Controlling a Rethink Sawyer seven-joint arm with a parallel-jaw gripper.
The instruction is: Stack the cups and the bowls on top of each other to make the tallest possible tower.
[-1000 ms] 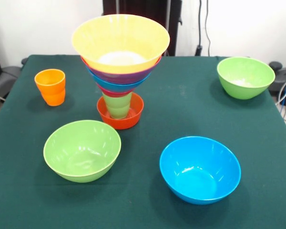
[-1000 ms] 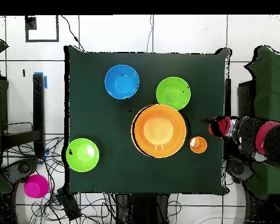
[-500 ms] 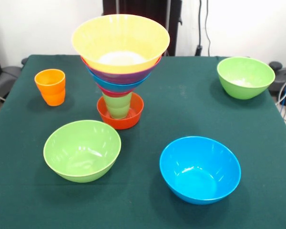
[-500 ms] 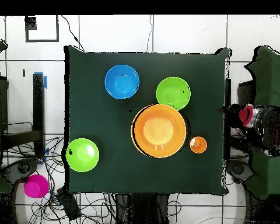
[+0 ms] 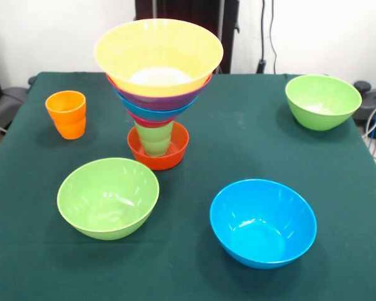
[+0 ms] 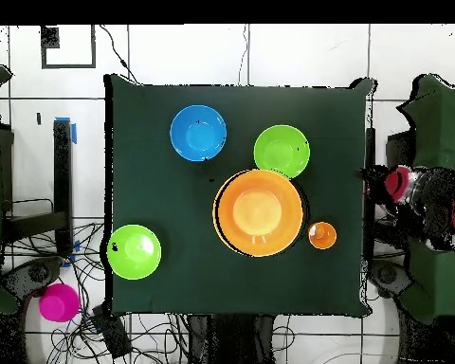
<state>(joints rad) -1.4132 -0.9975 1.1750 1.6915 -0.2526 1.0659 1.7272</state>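
- Clearly the tower stands upper left of centre in the front view: a small red-orange bowl at the base, a light green cup in it, then pink, blue and purple bowls, and the very large yellow bowl on top.
- Loose pieces sit well apart: the orange cup at the left, one lime green bowl at lower left, another lime green bowl at upper right, a blue bowl at lower right.
- Judging by the gloss, all of it is light, stiff, slippery plastic; a thin rim is the likely hold on a bowl, the stepped waist on the cup.
- The column widens upward on a narrow cup, so it probably tips at a slight knock.
- The gripper shows only in the overhead view, at the right edge off the table; I cannot tell whether it is spread or closed.
- From above, the top bowl hides every layer under it.
- The arm is absent from the front view.
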